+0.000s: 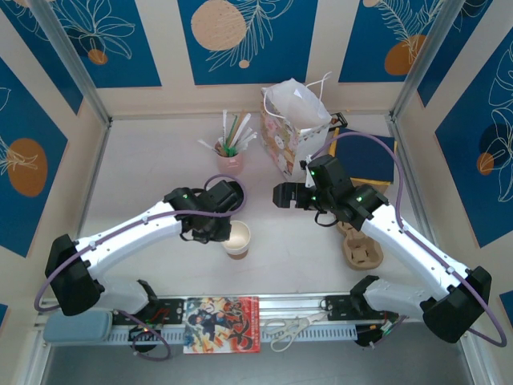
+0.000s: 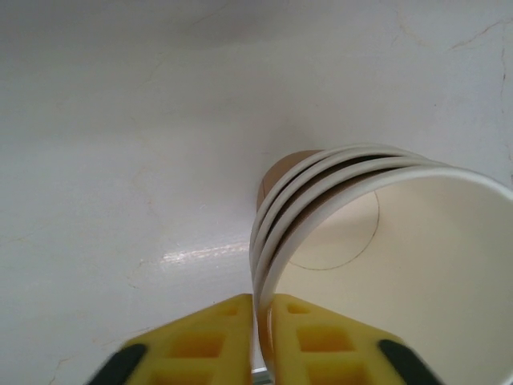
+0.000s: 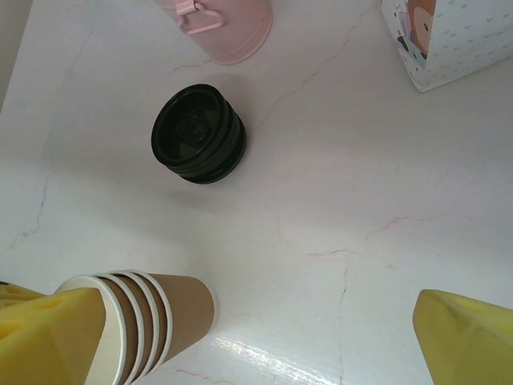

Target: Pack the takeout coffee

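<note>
The takeout coffee cup (image 1: 237, 238) stands mid-table, kraft-brown with a white rim, the top one of several nested cups. In the left wrist view its cream inside (image 2: 401, 241) faces me. My left gripper (image 2: 258, 303) is shut on the top cup's wall, with one yellow finger inside the rim and one outside. From above, the left gripper (image 1: 218, 227) sits at the cup's left edge. The right wrist view has the cup stack (image 3: 164, 313) at lower left. My right gripper (image 3: 256, 345) hangs open over bare table, and from above the right gripper (image 1: 282, 195) is up and right of the cup.
A stack of black lids (image 3: 198, 134) lies beyond the cups. A pink cup of straws (image 1: 231, 157) and a patterned gift bag (image 1: 293, 128) stand at the back. A cardboard cup carrier (image 1: 361, 249) sits at the right. Scissors (image 1: 288, 327) and a magazine (image 1: 222, 324) lie on the front rail.
</note>
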